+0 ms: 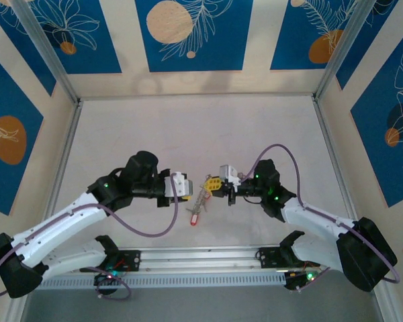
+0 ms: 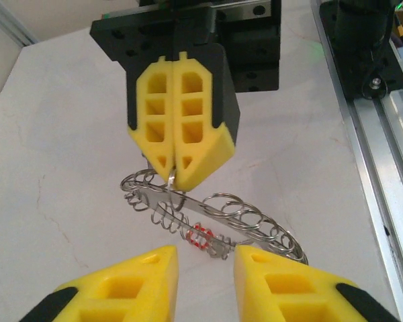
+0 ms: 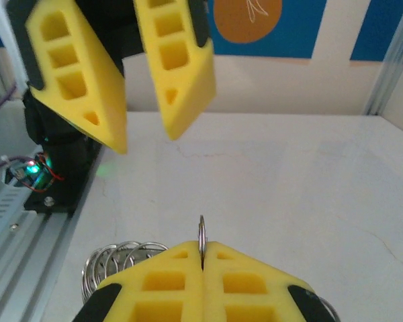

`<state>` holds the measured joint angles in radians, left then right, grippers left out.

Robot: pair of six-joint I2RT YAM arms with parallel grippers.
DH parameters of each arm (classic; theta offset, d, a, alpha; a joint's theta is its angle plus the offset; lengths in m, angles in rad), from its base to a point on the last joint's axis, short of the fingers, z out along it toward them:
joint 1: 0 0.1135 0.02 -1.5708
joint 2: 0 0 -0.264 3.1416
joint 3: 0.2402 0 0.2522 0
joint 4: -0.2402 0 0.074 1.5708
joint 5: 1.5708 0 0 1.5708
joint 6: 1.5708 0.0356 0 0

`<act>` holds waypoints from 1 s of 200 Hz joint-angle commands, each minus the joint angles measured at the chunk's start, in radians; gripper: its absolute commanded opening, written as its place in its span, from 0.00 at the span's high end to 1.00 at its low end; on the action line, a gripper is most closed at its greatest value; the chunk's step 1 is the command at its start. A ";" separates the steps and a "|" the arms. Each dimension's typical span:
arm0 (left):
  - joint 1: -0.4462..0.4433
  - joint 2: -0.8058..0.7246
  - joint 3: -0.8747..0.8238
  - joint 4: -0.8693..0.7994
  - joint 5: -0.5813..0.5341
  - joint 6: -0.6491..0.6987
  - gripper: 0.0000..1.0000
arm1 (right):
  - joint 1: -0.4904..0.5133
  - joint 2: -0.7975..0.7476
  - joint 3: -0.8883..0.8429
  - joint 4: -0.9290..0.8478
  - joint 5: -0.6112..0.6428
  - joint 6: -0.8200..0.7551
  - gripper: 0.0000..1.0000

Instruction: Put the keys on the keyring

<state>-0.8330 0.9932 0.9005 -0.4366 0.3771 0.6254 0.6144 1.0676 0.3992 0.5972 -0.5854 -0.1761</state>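
Your right pincer is clamped on a thin loop of the keyring, above the middle of the desk. Your left pincer stands apart. The wire looks light, stiff and slippery, so grip the keys by their red heads.

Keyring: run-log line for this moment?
right gripper shut on keyring | left gripper open, facing it | red-tagged key at keyring
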 commanded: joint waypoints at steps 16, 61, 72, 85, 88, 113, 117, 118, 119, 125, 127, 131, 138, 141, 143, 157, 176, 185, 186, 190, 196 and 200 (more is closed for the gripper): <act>0.010 0.025 -0.023 0.139 0.055 -0.137 0.68 | -0.007 -0.033 -0.016 0.226 -0.079 0.066 1.00; 0.010 0.051 -0.024 0.203 0.121 -0.174 0.68 | 0.001 -0.011 -0.040 0.340 -0.083 0.104 1.00; 0.009 0.041 -0.032 0.223 0.121 -0.176 0.68 | 0.004 -0.008 -0.038 0.337 -0.095 0.100 1.00; 0.010 0.033 -0.040 0.248 0.117 -0.180 0.67 | 0.004 -0.008 -0.038 0.335 -0.106 0.101 1.00; 0.010 0.032 -0.041 0.252 0.115 -0.181 0.68 | 0.005 -0.008 -0.036 0.334 -0.106 0.102 1.00; 0.011 0.033 -0.037 0.246 0.127 -0.178 0.70 | 0.008 0.000 -0.031 0.329 -0.112 0.092 1.00; 0.010 0.034 -0.038 0.246 0.130 -0.178 0.70 | 0.010 0.000 -0.030 0.331 -0.113 0.093 1.00; 0.011 0.034 -0.037 0.245 0.131 -0.177 0.70 | 0.010 0.000 -0.030 0.331 -0.113 0.093 1.00; 0.010 0.035 -0.037 0.245 0.132 -0.177 0.70 | 0.009 0.000 -0.030 0.330 -0.113 0.093 1.00; 0.010 0.039 -0.035 0.240 0.134 -0.177 0.71 | 0.011 -0.002 -0.028 0.331 -0.113 0.093 1.00; 0.010 0.042 -0.035 0.238 0.134 -0.176 0.72 | 0.012 -0.002 -0.027 0.330 -0.113 0.092 1.00; 0.009 0.043 -0.033 0.235 0.136 -0.174 0.73 | 0.013 -0.002 -0.027 0.330 -0.112 0.092 1.00; 0.009 0.047 -0.030 0.226 0.133 -0.171 0.74 | 0.016 -0.001 -0.024 0.328 -0.111 0.089 1.00; 0.009 0.048 -0.029 0.223 0.131 -0.171 0.75 | 0.016 -0.001 -0.022 0.326 -0.112 0.087 1.00; 0.010 0.048 -0.029 0.220 0.131 -0.170 0.76 | 0.016 0.000 -0.022 0.325 -0.114 0.085 1.00; 0.011 0.046 -0.033 0.220 0.128 -0.167 0.78 | 0.019 -0.001 -0.015 0.311 -0.120 0.081 1.00; 0.010 0.050 -0.032 0.216 0.135 -0.162 0.77 | 0.029 -0.004 -0.016 0.314 -0.109 0.078 1.00; 0.010 0.051 -0.034 0.216 0.140 -0.164 0.77 | 0.033 -0.002 -0.014 0.314 -0.104 0.075 1.00; 0.010 0.053 -0.034 0.217 0.141 -0.164 0.77 | 0.033 -0.002 -0.014 0.314 -0.104 0.075 1.00; 0.010 0.053 -0.036 0.218 0.145 -0.164 0.77 | 0.034 -0.001 -0.014 0.314 -0.102 0.074 1.00; 0.009 0.056 -0.039 0.221 0.150 -0.164 0.77 | 0.036 -0.002 -0.015 0.316 -0.096 0.076 1.00; 0.010 0.057 -0.041 0.224 0.153 -0.163 0.77 | 0.038 -0.001 -0.015 0.320 -0.093 0.078 1.00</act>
<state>-0.8288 1.0428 0.8719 -0.2218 0.4908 0.4538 0.6365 1.0641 0.3641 0.8745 -0.6823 -0.0864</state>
